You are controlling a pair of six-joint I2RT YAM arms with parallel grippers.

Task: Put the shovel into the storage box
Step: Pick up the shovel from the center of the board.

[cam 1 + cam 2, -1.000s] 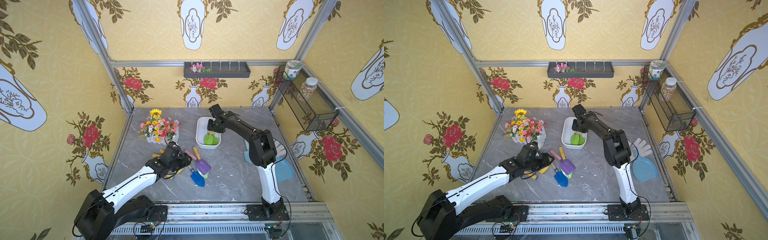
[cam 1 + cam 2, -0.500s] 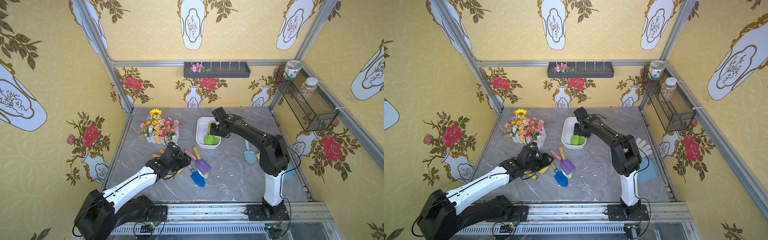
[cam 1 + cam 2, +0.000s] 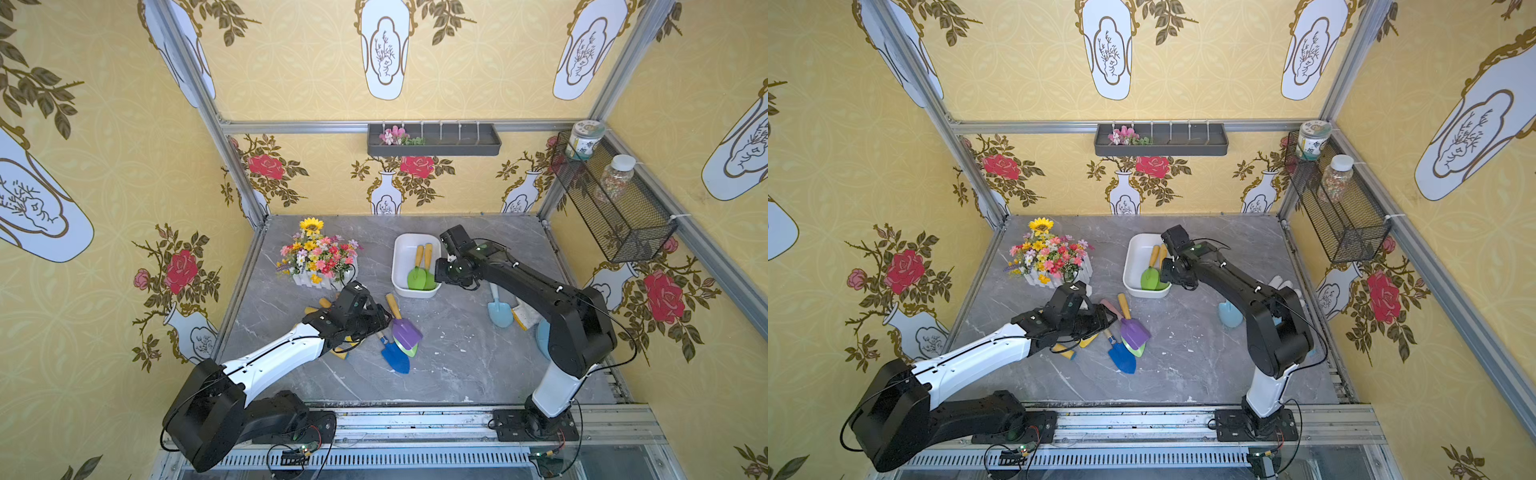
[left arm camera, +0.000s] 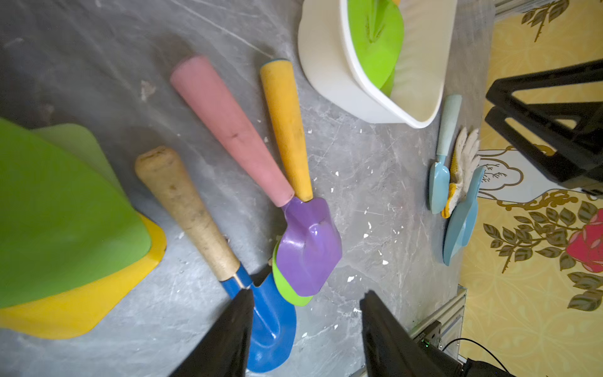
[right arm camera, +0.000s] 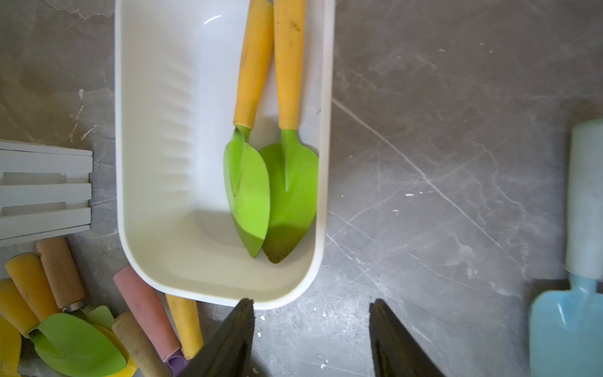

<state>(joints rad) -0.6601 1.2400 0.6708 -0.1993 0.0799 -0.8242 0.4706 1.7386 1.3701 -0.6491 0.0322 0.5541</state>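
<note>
Right wrist, storage box (image 5: 153, 182) cropped, right end effector (image 5: 311, 303) apart, left end effector (image 4: 306, 293) apart

High top views face down; near wrist views seemingly share the storage box (image 5: 169, 147).

Two shovels (image 3: 416, 276) lie in the storage box (image 3: 402, 254) (flowers (image 3: 318, 257) to its left), more shovels (image 3: 404, 334) before it.

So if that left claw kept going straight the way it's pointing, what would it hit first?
Most likely the purple scoop-shaped shovel blade, stacked on a light green one, straight ahead between the fingers of the open left gripper. The blue trowel blade beside it is near too; depth is hard to judge.
</note>
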